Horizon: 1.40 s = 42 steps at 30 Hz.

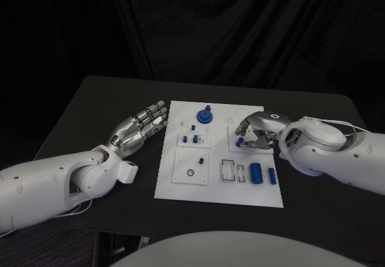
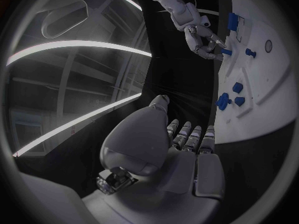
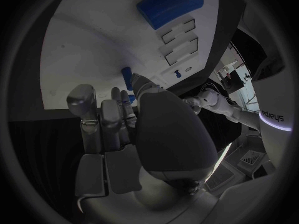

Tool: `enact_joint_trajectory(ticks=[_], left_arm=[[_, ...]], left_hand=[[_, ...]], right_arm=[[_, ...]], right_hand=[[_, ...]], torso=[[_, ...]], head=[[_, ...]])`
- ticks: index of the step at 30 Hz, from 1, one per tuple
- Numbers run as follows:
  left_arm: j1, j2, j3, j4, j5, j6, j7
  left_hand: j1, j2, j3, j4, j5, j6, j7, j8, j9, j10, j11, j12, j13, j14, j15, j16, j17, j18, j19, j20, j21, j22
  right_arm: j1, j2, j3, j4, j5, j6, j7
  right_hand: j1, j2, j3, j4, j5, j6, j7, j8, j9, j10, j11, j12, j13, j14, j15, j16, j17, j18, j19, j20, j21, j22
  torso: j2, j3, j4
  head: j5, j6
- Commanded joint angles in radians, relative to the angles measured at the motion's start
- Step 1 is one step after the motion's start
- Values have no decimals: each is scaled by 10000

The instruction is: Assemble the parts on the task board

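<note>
The left hand (image 1: 141, 127) is held well above the black counter (image 1: 80, 117) just beside the left edge of the task board (image 1: 221, 192), its fingers stretched out straight and a little apart, grasping nothing. In the left wrist view the same hand (image 2: 181, 149) shows its fingers extended side by side toward the board's edge (image 2: 261, 119).

The task board is a white plate in the middle of the counter. Near its top edge stands a round blue part with a knob (image 1: 205, 115). Below that, on a raised white square, several small blue pegs (image 1: 192, 138) stand close together. Lower on the left half sits another white square with a dark ring (image 1: 190, 172) and a small blue peg (image 1: 201, 161) beside it. On the lower right of the board are outlined slots (image 1: 231, 170), then a blue cylinder (image 1: 256, 172) lying on its side, then a narrower blue bar (image 1: 272, 176) just beside it.

The right hand (image 1: 255, 133) is over the upper right part of the board, fingers curled downward around a small blue part (image 1: 240, 142) at its fingertips; the thumb and a finger appear to pinch it against the board. In the right wrist view the fingers (image 3: 118, 109) reach to a blue piece (image 3: 127, 77) on the white surface, with the blue cylinder (image 3: 169, 5) beyond.
</note>
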Motion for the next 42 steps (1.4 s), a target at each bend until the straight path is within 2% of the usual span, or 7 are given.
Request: enact_joint_trajectory(ticks=[1,13,23,29,32,34,42], left_arm=[[-26,26,9,6,40,124,845],[-88,27,9,-19,40,142,836],[-148,4,9,-18,40,152,827],[-164,-35,9,-4,40,137,804],[-167,-49,9,7,40,128,789],[-169,-54,9,10,40,126,780],[-171,-53,9,18,40,108,749]], left_hand=[[39,-61,64,-1,35,-2,60,20,10,2,68,48,12,-3,51,58,17,17,7,79,66,6],[41,-59,73,-7,42,-7,62,19,9,2,71,53,13,-3,60,61,17,20,7,89,66,4],[41,-59,73,-7,42,-7,62,19,9,2,71,53,13,-3,60,61,17,20,7,89,66,4],[44,-53,93,-19,54,3,68,19,10,0,77,58,12,-1,75,68,18,24,10,107,67,4],[44,-53,93,-19,54,3,68,19,10,0,77,58,12,-1,75,68,18,24,10,107,67,4],[43,-53,95,-21,54,8,71,20,11,1,78,63,13,0,76,71,19,25,10,110,67,5],[43,-53,95,-21,54,8,71,20,11,1,78,63,13,0,76,71,19,25,10,110,67,5]], right_arm=[[-73,71,5,-90,3,-86,199],[-174,248,7,-267,3,-160,332],[-182,207,11,-163,3,-344,373],[-159,15,30,110,3,-575,328],[-54,-65,44,248,3,-687,303],[80,-113,49,348,3,-751,285],[728,-299,58,947,3,-791,217]], right_hand=[[184,-34,221,-45,255,157,15,-9,15,231,-12,-208,-122,77,-33,6,-15,-199,83,-25,71,1043],[402,-91,890,-269,675,823,1,239,249,1320,-148,-700,-354,105,-152,-14,-10,-212,117,-136,201,1075],[328,-19,1051,-666,749,1836,-349,869,950,2692,-523,-1096,-374,206,-461,-87,-24,-252,225,-400,500,1134],[306,12,1059,-834,771,2039,-431,1049,1264,3061,-636,-1278,-345,264,-555,-129,-24,-273,278,-502,615,1158],[332,20,1092,-896,756,2046,-442,1067,1344,3140,-654,-1345,-337,280,-576,-146,-29,-281,296,-525,655,1167],[369,45,1240,-974,376,2029,-448,1067,1474,3246,-666,-1491,-327,308,-595,-178,-34,-289,313,-555,679,1172],[93,2,1361,-875,-36,2094,-491,1102,1713,3417,-696,-1731,-299,403,-612,-158,71,-326,392,-568,869,1214]], torso=[[0,-2,6],[1,-3,5],[-5,-5,2],[-1,-3,-2],[-4,-2,1],[-3,-3,3],[-9,-7,4]], head=[[3,1],[3,1],[49,1],[74,1],[69,1],[77,1],[125,1]])
